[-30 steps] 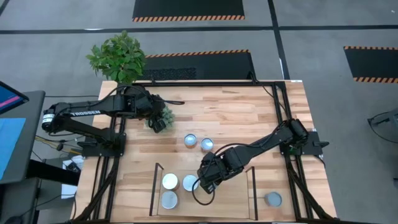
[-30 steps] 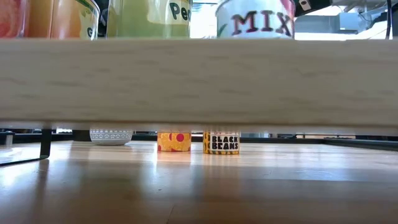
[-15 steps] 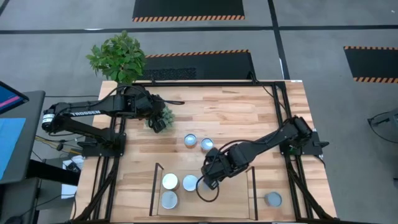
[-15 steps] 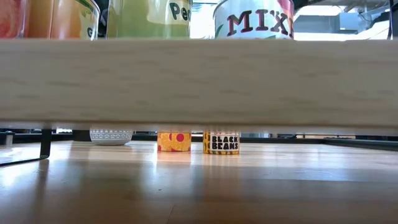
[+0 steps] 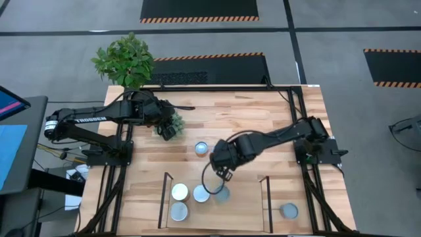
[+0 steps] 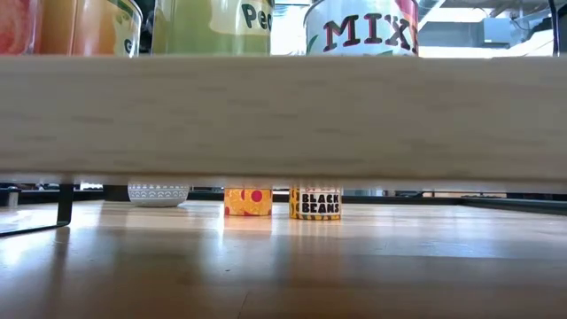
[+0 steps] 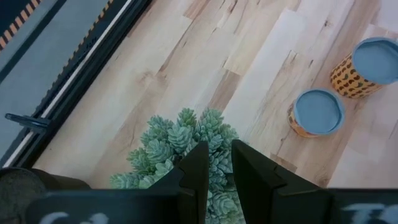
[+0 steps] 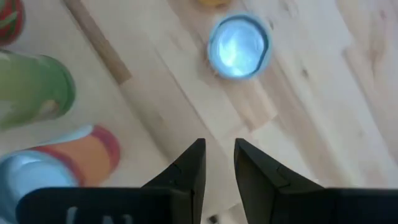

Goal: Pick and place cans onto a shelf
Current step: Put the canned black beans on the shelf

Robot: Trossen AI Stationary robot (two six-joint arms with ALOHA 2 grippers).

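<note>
Several cans stand on the light wooden shelf point(image 5: 243, 197): a white-topped one point(image 5: 179, 191), two blue-topped ones point(image 5: 201, 193) point(image 5: 222, 193) and one nearer point(image 5: 179, 211). Another can point(image 5: 201, 148) stands on the table beyond the shelf. A second one beside it is hidden under my right arm but shows in the left wrist view point(image 7: 367, 65). One more can point(image 5: 288, 210) stands at the near right. My right gripper point(image 5: 225, 172) hangs partly open and empty above the shelf's far edge. My left gripper point(image 5: 170, 130) is slightly open above a small succulent point(image 7: 180, 140).
A leafy plant in a black pot point(image 5: 125, 60) stands off the table's far left corner. Dark upright brackets point(image 5: 164, 197) point(image 5: 266, 197) bound the shelf's sides. In the low view the shelf board point(image 6: 283, 115) spans the picture, with two table cans point(image 6: 248, 202) point(image 6: 316, 202) showing beneath it.
My right gripper has drawn back from the shelf toward the table's far edge. The blue-topped can it stood over is left standing on the shelf beside the others. My right arm now covers one of the two cans beyond the shelf.
</note>
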